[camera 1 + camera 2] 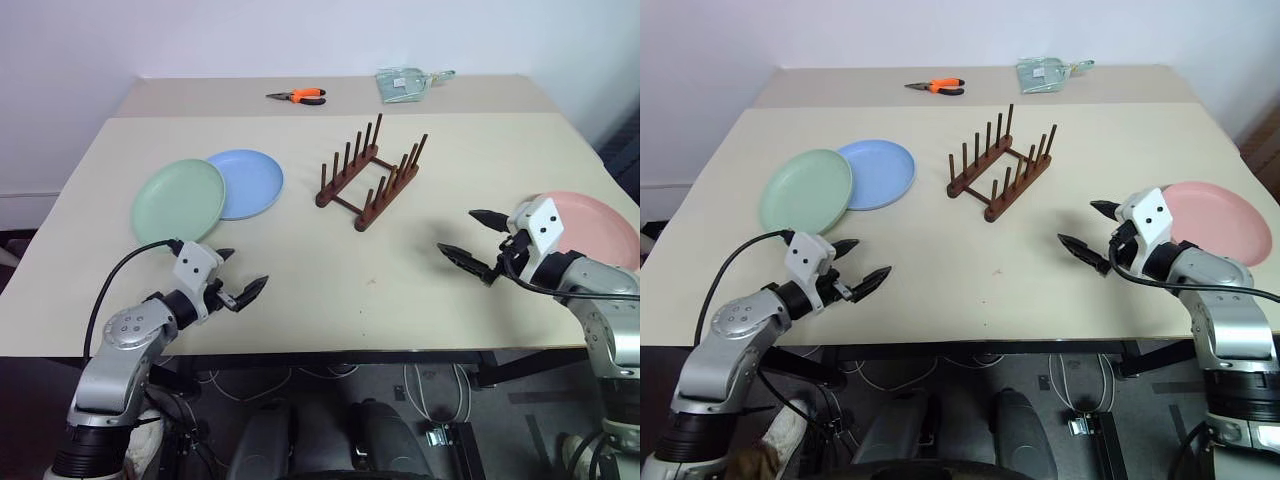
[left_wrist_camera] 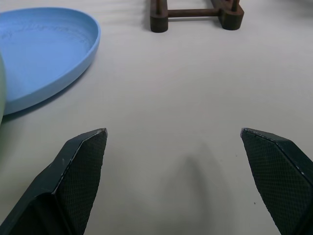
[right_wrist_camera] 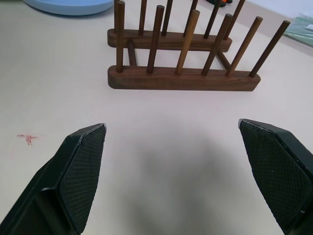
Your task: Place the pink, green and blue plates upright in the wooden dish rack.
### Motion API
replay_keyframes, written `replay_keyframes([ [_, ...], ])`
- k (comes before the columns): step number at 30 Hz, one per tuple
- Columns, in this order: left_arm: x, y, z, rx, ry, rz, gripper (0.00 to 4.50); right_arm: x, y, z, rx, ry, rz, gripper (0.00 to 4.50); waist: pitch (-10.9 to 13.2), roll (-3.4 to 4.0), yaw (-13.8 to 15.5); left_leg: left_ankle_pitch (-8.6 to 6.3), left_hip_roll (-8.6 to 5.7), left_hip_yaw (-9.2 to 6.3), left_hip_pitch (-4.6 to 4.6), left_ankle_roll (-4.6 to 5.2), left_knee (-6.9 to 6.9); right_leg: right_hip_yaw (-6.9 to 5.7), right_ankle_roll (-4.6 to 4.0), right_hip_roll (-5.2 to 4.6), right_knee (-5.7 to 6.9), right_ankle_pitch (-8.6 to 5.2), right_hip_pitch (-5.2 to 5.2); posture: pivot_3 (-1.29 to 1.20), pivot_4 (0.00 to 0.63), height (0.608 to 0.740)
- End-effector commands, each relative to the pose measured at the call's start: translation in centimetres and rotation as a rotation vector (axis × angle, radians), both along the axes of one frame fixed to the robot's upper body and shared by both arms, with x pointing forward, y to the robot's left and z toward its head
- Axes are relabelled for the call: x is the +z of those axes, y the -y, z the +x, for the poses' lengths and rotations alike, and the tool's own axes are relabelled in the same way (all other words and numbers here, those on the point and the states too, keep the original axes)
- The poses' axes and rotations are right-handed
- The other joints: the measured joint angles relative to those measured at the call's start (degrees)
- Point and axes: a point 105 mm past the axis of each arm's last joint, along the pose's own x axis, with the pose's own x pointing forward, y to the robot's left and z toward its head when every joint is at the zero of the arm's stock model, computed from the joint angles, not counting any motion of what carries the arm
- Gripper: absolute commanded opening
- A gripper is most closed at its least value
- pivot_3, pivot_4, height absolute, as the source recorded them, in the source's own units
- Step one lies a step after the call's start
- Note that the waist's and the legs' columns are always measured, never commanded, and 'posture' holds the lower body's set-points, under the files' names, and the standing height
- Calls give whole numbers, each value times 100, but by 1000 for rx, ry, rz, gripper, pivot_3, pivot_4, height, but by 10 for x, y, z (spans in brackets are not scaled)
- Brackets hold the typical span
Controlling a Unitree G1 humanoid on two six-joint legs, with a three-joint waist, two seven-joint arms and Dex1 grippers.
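Both jaws stand wide apart and empty. From the head, the left gripper (image 1: 235, 277) hovers near the green plate (image 1: 178, 200), which overlaps the blue plate (image 1: 250, 182); the right gripper (image 1: 472, 240) is beside the pink plate (image 1: 595, 227). Right wrist view: wooden dish rack (image 3: 183, 78) stands empty ahead.

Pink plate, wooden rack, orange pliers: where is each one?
pink plate (image 1: 1218, 222), right eye view, on its inner face.
wooden rack (image 1: 371, 173), left eye view, on a peg of its near row.
orange pliers (image 1: 306, 95), left eye view, on the orange handles.
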Motion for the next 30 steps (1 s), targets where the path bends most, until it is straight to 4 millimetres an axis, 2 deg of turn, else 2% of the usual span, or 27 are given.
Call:
replay_keyframes([
  [1,10,6,-1,-10,49,2,4500,9,-6,4,11,47,1,4438,0,0,-1,0,0,0,0,0,0,0,0,0,0,0,0,0,150,740],
  [8,8,15,-8,-17,45,-10,4500,10,-18,13,42,65,5,4438,0,0,-6,0,0,0,0,0,-1,0,0,0,0,0,-1,0,150,740],
  [14,5,15,-7,6,41,-11,4500,6,-36,5,96,49,2,4438,0,0,4,0,0,0,0,0,0,0,0,-1,-1,0,0,0,150,740],
  [19,6,16,-5,8,41,-5,4500,2,-38,2,90,39,9,4438,0,0,5,0,0,0,0,0,0,0,0,-2,-1,0,0,0,150,740],
  [22,0,22,-5,-24,1,-26,4500,-3,-42,1,80,32,20,4438,0,0,2,0,0,0,0,0,0,0,0,-1,0,0,0,0,150,740],
  [24,-1,42,-1,-64,-5,-30,4500,1,-47,-4,96,39,34,4438,0,1,9,0,0,0,0,0,0,0,0,-1,0,0,0,0,150,740],
  [27,-7,79,16,-117,22,37,4500,0,-54,-8,107,40,38,4438,-1,0,43,0,-3,0,-1,1,5,-3,1,-3,0,1,5,0,150,740],
  [30,-15,113,45,-47,30,72,4500,0,-61,-10,120,41,47,4438,-2,-2,36,3,-8,0,1,5,8,-5,7,-4,-4,4,15,0,150,740],
])
